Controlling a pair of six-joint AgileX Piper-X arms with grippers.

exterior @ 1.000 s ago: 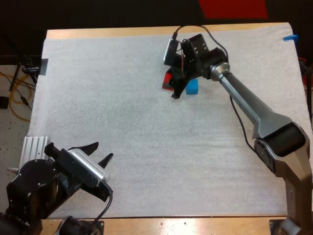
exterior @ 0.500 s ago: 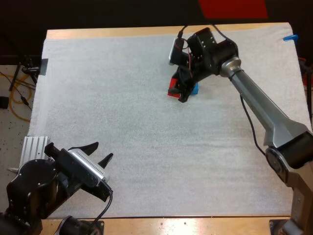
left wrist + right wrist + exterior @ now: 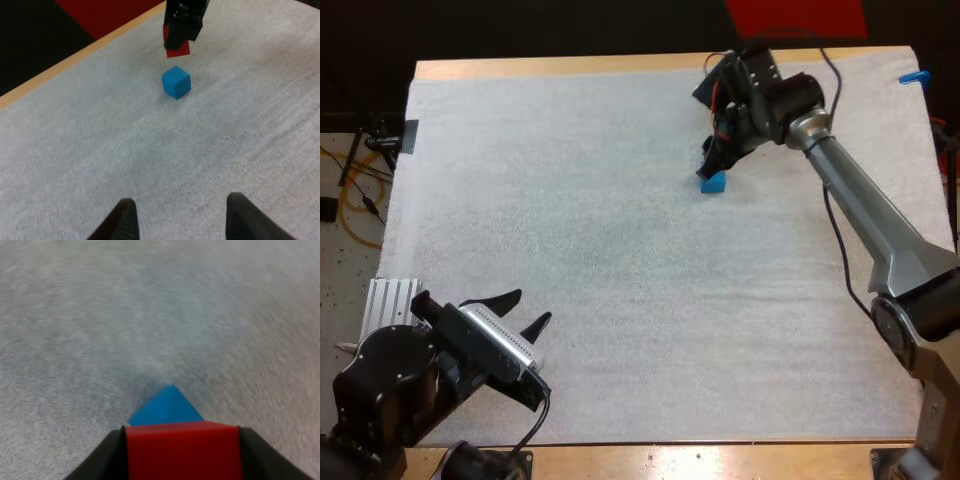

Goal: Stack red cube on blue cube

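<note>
- While your right pincer (image 3: 713,160) is clenched on the small red cube (image 3: 182,452), pressing it from both sides, the small blue cube (image 3: 176,82) sits on the white mat (image 3: 570,220) of the bench, just below that pincer and slightly ahead of its tips.
- From the left wrist view you can see a clear gap. Red hangs above blue without touching it. You cannot tell from these views whether red is centred over blue.
- Neither cube has a long axis, so the thing to watch is how each is turned. In the right wrist view a corner of the blue cube points forward from under the red cube's straight edge. I judge the two are rotated relative to each other.
- Your left pincer (image 3: 527,308) is released, its fingers apart on nothing, and it is well apart from both cubes. The right arm is the nearer one.
- As I read it, the next move calls for centring the pincer over blue and squaring red's faces to it, then lowering straight down. If red lands corner-on, it could slide off.
</note>
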